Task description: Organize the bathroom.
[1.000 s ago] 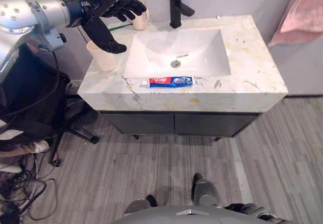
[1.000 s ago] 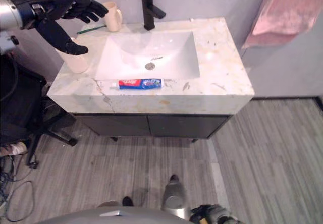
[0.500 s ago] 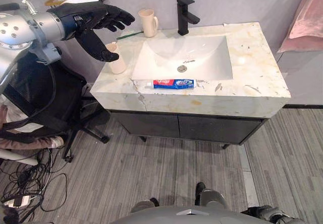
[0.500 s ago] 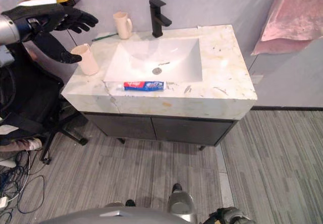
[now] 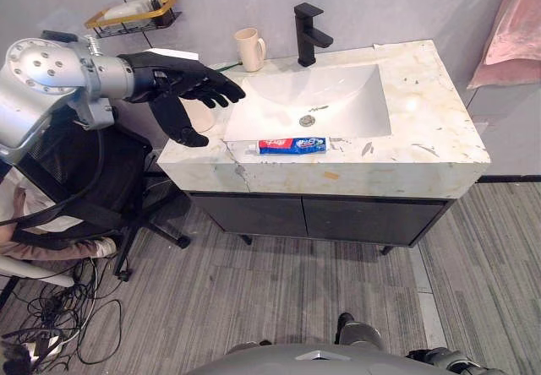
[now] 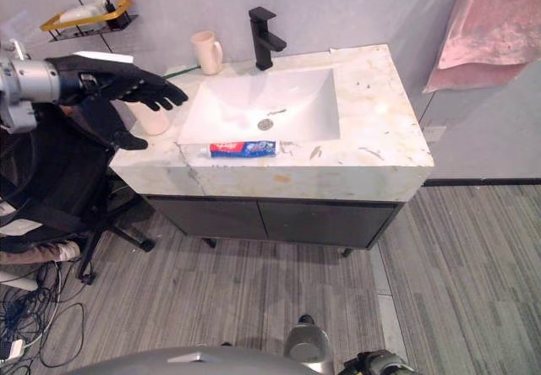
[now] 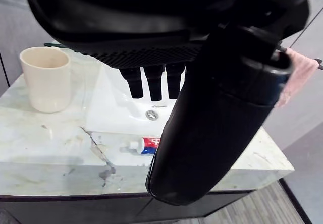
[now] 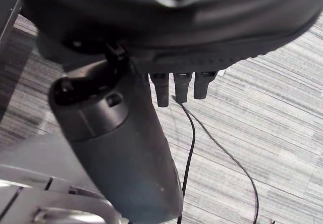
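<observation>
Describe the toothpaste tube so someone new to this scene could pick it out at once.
Start at the marble vanity counter with its white sink basin and black faucet. On the counter strip in front of the basin lies the toothpaste tube, flat, white cap toward the robot's left. It is blue and red, unlike the cream cups.

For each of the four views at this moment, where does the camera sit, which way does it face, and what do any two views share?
Left eye view: on the head, looking down at the marble vanity counter; the open left hand hovers at its left end.
Right eye view: beside it, same scene; shares the red-and-blue toothpaste tube and black faucet.
Left wrist view: along the left hand toward the counter; shares the cream handleless cup and the tube.
Right wrist view: along the right hand, facing the grey plank floor.
</observation>
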### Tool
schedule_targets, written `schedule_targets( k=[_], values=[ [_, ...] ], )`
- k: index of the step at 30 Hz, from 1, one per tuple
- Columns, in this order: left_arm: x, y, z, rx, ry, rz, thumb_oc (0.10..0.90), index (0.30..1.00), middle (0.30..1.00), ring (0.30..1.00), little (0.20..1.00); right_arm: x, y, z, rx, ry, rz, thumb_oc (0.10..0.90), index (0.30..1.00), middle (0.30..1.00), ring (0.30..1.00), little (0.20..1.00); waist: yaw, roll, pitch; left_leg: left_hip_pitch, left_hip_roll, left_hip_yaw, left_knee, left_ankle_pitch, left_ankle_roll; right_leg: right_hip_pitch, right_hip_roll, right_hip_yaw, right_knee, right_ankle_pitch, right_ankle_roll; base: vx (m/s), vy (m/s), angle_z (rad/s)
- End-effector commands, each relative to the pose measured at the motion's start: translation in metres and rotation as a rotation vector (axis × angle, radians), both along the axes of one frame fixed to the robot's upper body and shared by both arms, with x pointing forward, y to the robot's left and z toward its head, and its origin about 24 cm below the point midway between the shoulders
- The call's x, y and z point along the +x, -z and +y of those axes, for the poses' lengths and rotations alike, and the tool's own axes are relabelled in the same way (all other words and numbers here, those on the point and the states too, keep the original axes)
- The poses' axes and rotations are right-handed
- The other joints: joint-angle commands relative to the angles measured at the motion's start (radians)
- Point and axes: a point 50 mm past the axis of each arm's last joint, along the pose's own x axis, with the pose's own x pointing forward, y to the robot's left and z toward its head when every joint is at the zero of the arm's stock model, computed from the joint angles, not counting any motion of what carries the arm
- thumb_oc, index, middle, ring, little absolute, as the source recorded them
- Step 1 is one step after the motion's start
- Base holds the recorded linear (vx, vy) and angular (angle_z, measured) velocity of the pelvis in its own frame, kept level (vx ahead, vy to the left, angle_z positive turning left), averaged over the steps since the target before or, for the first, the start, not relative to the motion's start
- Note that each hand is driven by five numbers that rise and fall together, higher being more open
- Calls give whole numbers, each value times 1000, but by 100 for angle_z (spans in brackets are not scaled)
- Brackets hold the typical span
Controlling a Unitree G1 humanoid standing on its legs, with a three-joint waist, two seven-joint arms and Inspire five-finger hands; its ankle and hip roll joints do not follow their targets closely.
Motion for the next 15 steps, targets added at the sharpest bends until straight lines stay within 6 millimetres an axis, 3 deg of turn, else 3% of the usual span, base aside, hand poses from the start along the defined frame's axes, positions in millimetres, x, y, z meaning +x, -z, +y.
schedule_targets(
  k=[1, 15],
  values=[
    [-15, -59, 25, -116, -106, -231, 800, 900, 900, 900, 900, -8, -5, -14, -34, 36, 33, 800, 900, 900, 900, 900, -18, -24, -19, -39, -25, -6, 87, 100, -6, 169, -15, -16, -275, 53, 68, 0, 0, 0],
    [-10, -39, 30, -266, -175, -251, 800, 900, 900, 900, 900, -10, -7, -22, -59, 75, -6, 800, 900, 900, 900, 900, -31, -17, 11, -62, -18, 5, 90, 109, -7, 125, -21, -17, -254, 50, 64, -20, -4, 0]
  ],
)
